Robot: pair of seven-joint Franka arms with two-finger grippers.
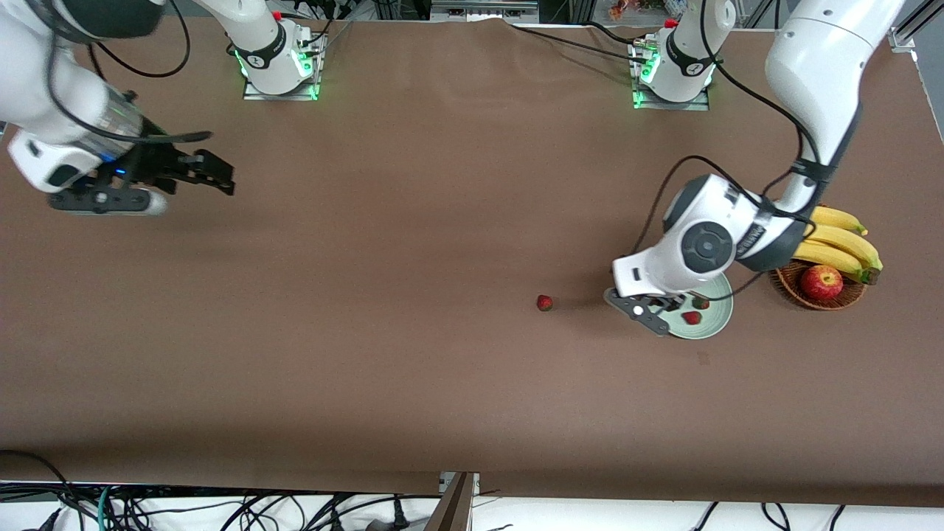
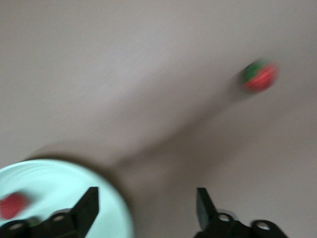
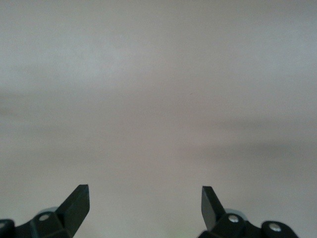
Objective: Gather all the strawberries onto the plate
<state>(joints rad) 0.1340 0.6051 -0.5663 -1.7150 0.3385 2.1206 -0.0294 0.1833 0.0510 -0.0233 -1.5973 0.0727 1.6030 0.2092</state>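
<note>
From my remote seat I see the left gripper at the lower right of the front view, hanging over the rim of the plate on the side toward the right arm. Its fingers are spread wide with nothing between them, which the left wrist view confirms. Two strawberries lie on the pale green plate: one nearer the front camera, the other just above it in the frame, partly covered by the arm. A third strawberry sits alone on the brown table, near the centre-right of the frame, apart from the plate toward the right arm's end; in the left wrist view it shows blurred at the upper right. Beside the plate, toward the right edge of the frame, stands a wicker basket holding an apple and bananas. The right gripper waits at the upper left of the frame over bare table, fingers parted and holding nothing.
</note>
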